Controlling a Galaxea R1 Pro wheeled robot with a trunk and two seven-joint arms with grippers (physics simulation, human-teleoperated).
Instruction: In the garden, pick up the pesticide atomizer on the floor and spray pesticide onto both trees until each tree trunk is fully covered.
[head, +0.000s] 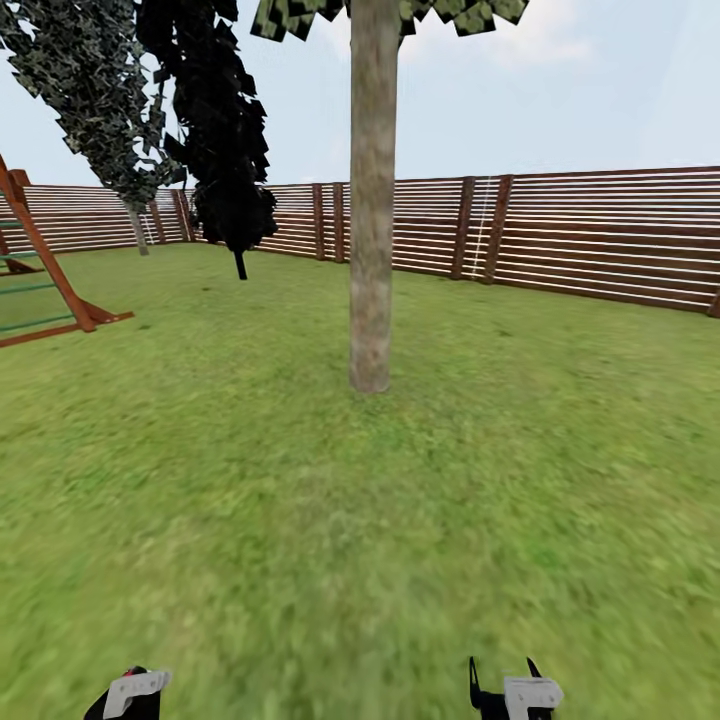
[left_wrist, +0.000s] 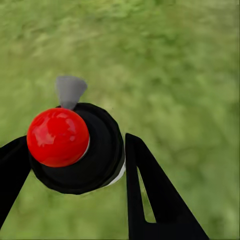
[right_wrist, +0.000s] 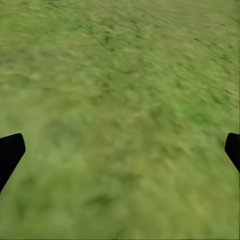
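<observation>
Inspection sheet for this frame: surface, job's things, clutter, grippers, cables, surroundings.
Surface: green lawn.
Job's things: thick tree trunk straight ahead; atomizer, black with a red knob, sits between the left fingers.
Clutter: nothing seen.
Grippers: left gripper shut on the atomizer; right gripper open, fingers wide apart over grass.
Cables: nothing seen.
Surroundings: slatted wooden fence, black-leaved thin tree, wooden play frame.

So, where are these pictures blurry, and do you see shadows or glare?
Head view: lawn smears near the camera, tree trunk casts no shadow. Left wrist view: glossy highlights on the atomizer's red cap, grass soft. Right wrist view: grass blurred throughout.
</observation>
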